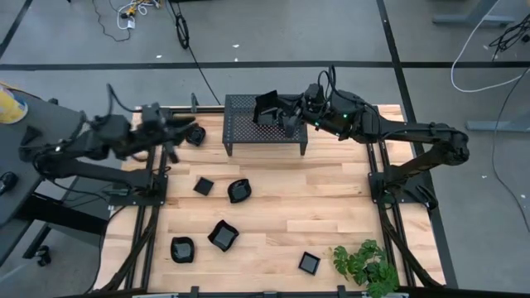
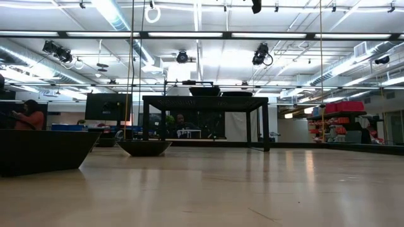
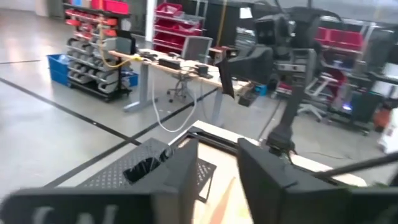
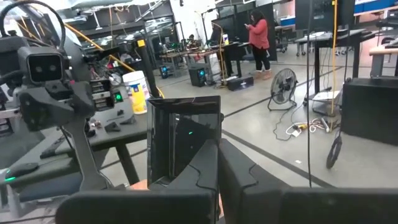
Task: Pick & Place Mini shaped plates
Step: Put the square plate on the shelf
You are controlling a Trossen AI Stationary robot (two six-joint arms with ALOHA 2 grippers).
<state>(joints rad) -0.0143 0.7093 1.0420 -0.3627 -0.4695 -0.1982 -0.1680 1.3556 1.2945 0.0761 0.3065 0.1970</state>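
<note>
Six small glossy black plates [image 1: 223,235] lie loose on my pale wooden counter [image 1: 273,207], awaiting collection. Farther back, my right jaws [image 1: 277,112] clench a square black plate [image 1: 266,107] by its rim, above the black perforated-metal stand [image 1: 248,132]. My left jaws [image 1: 185,132], slightly parted, move high above the counter.

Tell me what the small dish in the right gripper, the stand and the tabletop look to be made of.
The dish held in the right gripper looks like glossy black plastic or glazed ceramic: its face mirrors the room. The stand is probably black painted metal, its top a grid of punched holes. The tabletop is light wood, with visible plank seams and a faint sheen.
</note>
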